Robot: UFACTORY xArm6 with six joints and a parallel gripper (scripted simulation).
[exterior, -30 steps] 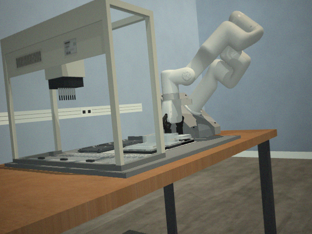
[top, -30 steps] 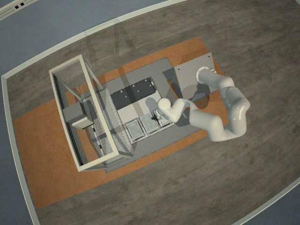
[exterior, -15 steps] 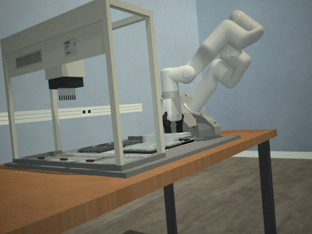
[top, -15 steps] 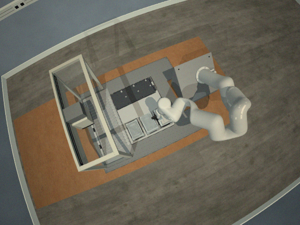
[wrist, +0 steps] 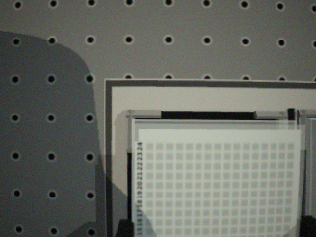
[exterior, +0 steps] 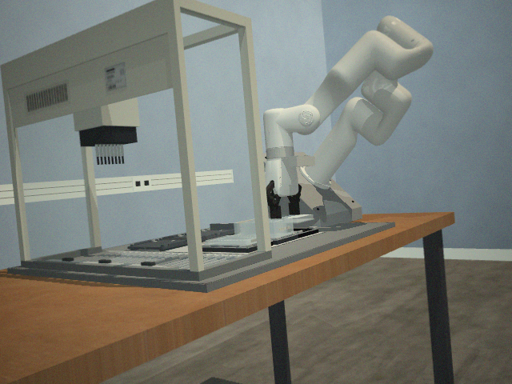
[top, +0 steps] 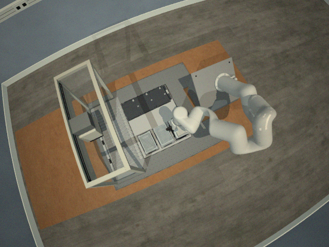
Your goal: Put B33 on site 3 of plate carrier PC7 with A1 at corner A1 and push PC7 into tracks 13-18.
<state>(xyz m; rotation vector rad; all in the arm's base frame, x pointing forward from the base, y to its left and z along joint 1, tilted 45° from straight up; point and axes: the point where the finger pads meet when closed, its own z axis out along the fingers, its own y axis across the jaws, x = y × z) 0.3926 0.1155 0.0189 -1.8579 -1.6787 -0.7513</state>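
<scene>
My gripper (top: 169, 128) hangs straight down over nest S1 (wrist: 207, 115), the nest nearest the arm's base. It is shut on B33 (wrist: 217, 178), the pale 384-well plate with column numbers along its left edge. The dark fingertips hold the plate's two sides at the bottom of the wrist view. The plate is level and overlaps the nest's frame. In the side view the gripper (exterior: 284, 210) stands low over the nest row. PC7 (top: 146, 102), the dark plate carrier, lies on the apron in front of the rails, and its sites are empty.
B83 (top: 163, 135) and B38 (top: 147, 142) sit in their nests beside S1. The instrument's frame (top: 90, 122) with its pipetting head (exterior: 107, 136) stands over the loading rails (top: 116, 133). Perforated grey baseplate (wrist: 49, 99) surrounds the nests.
</scene>
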